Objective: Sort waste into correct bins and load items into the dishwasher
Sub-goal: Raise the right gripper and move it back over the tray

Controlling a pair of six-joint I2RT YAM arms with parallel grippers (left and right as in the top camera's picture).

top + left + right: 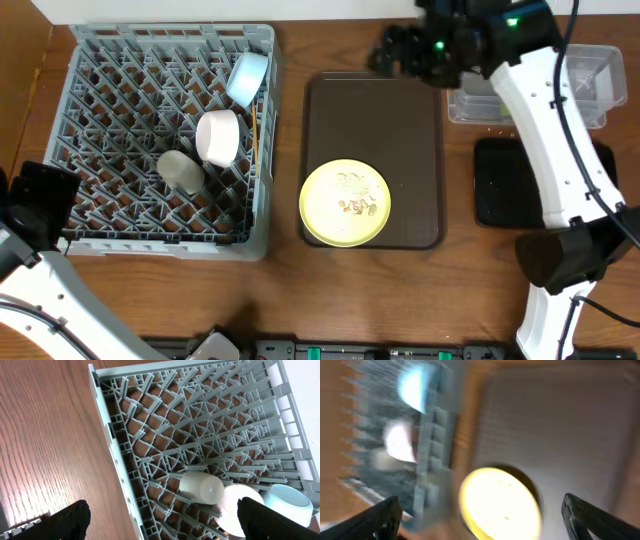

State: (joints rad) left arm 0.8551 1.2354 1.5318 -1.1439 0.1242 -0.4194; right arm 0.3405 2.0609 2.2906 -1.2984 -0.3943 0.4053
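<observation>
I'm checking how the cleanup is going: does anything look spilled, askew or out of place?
Yes. The yellow-green plate on the brown serving tray carries loose beige crumbs, not scraped off. In the dish rack, the pale cup lies on its side among the pegs instead of standing. Nothing looks broken.

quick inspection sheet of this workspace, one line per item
surface: wooden table, brown grain
job's things: light blue bowl, small white bowl and pale cup in grey rack; yellow-green plate with crumbs on brown tray; clear tub and black tray at right
clutter: nothing seen
end effectors: left end effector open, by the rack's edge; right end effector open, empty, above the brown tray
cables: black cable along right arm
surroundings: equipment strip at near table edge
</observation>
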